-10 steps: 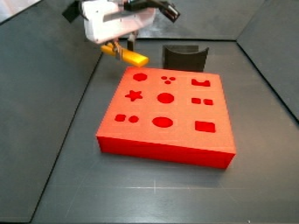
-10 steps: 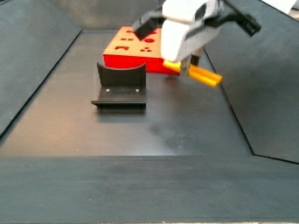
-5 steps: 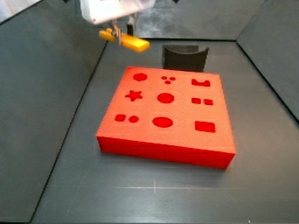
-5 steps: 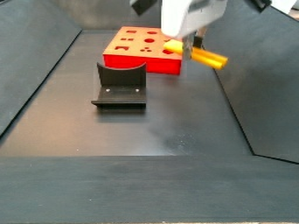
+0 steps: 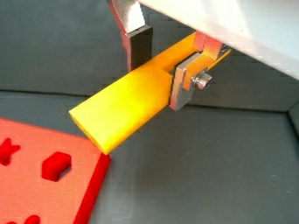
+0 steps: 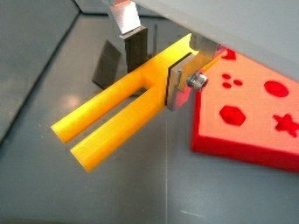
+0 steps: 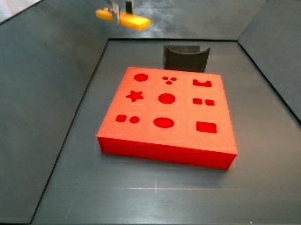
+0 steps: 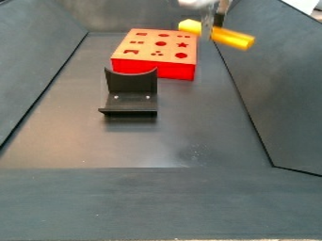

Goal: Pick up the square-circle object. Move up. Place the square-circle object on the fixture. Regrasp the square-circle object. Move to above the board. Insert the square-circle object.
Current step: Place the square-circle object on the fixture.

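claw [image 5: 163,54] clamps smooth yellow bar-shaped square-circle object [image 5: 131,103] | high beside flat red board [image 5: 41,179]

no readable text, labels or numbers

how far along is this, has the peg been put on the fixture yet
Done: the pick-up. The end effector is shut on the square-circle object, held high near the top edge in both side views. In hand: the move up. Left: the fixture stands bare, so the placing, the regrasp, the move above the board and the insertion all remain; its holes look unfilled.
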Tool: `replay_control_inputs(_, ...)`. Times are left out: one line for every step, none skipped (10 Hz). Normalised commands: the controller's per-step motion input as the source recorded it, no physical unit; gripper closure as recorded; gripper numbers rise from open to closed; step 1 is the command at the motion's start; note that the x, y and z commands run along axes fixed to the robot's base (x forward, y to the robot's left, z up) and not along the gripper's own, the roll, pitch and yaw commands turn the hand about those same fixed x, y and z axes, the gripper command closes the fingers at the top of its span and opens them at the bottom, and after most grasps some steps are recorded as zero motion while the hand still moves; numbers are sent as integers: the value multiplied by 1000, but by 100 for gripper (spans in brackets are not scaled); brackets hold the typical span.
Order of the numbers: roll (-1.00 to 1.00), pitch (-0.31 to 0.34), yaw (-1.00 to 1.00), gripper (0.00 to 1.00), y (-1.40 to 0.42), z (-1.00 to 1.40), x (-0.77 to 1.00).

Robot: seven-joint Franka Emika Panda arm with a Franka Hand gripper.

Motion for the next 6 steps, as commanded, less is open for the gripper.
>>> replay_control_inputs(-75,59,21,100,-17,381,3)
replay_control_inputs(-82,71,22,100,-17,214,7)
replay_control_inputs(36,-37,-1000,100,149,67,1000)
replay_control_inputs(36,-35,-1000,100,151,39,1000)
replay_control_inputs(39,-31,-1000,100,143,33,1000)
replay_control_inputs(43,-28,-1000,100,130,28,1000)
